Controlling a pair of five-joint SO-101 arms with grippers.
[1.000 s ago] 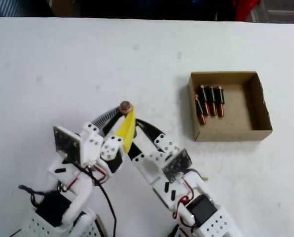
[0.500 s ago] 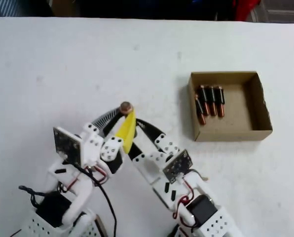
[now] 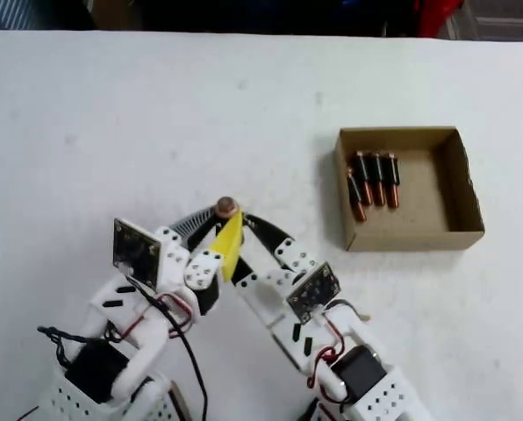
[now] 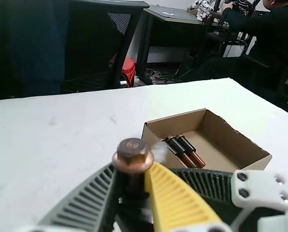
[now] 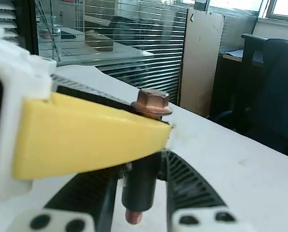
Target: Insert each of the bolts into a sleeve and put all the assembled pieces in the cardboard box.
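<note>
So the left gripper (image 4: 132, 175) is clamped on the bolt (image 4: 133, 154) right under its copper head, with the bolt standing upright. The right gripper (image 5: 141, 180) pinches the black sleeve (image 5: 140, 188) lower down, bolt tip poking out the bottom. All of that is around the middle of the desk (image 3: 112, 123), a little left of centre. The cardboard box (image 3: 411, 226) sits toward the right edge, with four assembled pieces (image 3: 373, 184) lying inside.

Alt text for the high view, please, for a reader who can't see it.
Two robot arms meet over a white table, the left claw and right claw both closed around one upright copper-headed bolt. Off to the right arm's side, an open cardboard box holds four assembled pieces lying side by side.
</note>
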